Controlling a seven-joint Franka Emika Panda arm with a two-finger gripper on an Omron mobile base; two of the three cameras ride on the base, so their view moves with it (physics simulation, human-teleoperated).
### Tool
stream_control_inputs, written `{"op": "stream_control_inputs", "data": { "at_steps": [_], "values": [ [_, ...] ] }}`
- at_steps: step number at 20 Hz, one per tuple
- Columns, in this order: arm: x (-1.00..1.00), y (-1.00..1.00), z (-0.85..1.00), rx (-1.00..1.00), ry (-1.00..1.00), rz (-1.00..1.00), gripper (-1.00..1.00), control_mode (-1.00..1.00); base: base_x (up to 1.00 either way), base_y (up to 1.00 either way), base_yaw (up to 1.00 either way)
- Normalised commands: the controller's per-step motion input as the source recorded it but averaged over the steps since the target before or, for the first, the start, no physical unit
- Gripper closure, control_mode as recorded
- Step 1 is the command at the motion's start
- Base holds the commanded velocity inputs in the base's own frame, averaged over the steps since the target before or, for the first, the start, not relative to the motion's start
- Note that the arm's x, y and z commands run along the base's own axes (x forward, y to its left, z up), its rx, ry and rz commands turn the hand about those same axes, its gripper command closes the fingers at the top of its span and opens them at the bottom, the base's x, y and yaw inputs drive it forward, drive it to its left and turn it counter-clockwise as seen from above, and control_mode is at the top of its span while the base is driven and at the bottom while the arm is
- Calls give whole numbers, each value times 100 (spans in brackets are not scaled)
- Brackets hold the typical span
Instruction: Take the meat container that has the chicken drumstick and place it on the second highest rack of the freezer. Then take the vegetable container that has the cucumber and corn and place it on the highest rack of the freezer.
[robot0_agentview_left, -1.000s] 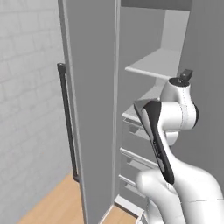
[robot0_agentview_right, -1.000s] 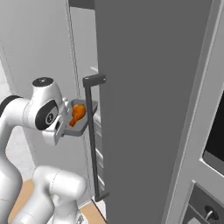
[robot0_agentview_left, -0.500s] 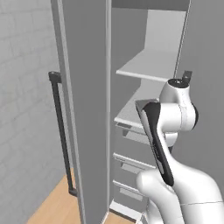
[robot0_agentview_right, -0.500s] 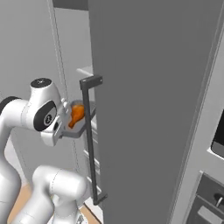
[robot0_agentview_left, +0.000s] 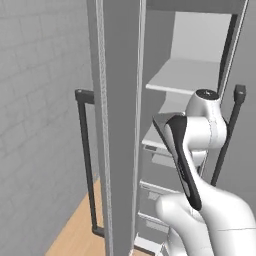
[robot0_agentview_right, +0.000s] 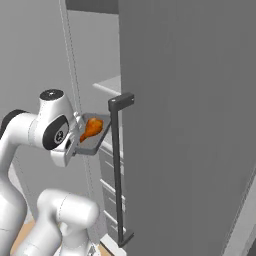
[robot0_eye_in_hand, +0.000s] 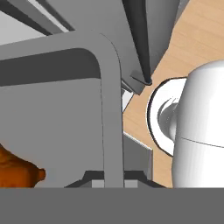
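- The small orange-brown lumpy chicken drumstick lies in a shallow grey meat container, carried at the end of the white arm in front of the tall grey freezer; its near end is hidden behind the arm's wrist
- In the hand view the container's raised grey rim crosses the frame close up, and the drumstick is cut off at the lower left corner
- The pincer shows at the tray's edge in the right view, clamped on the rim
- The freezer's flat grey doors stand open, each with a long dark vertical bar handle
- Inside, the flat pale-grey highest rack shows above the arm; the second rack and the drawers below are largely masked by the white arm
- A wooden floor shows below
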Motion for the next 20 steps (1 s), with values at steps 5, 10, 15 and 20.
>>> {"op": "stream_control_inputs", "data": {
  "at_steps": [5,10,15,20],
  "values": [
    [0,0,0,0,0,0,100,100,19,51,-6],
    [0,0,0,0,0,0,100,100,17,4,-24],
    [0,0,0,0,0,0,100,100,21,13,-31],
    [0,0,0,0,0,0,100,100,27,37,-30]
  ]
}}
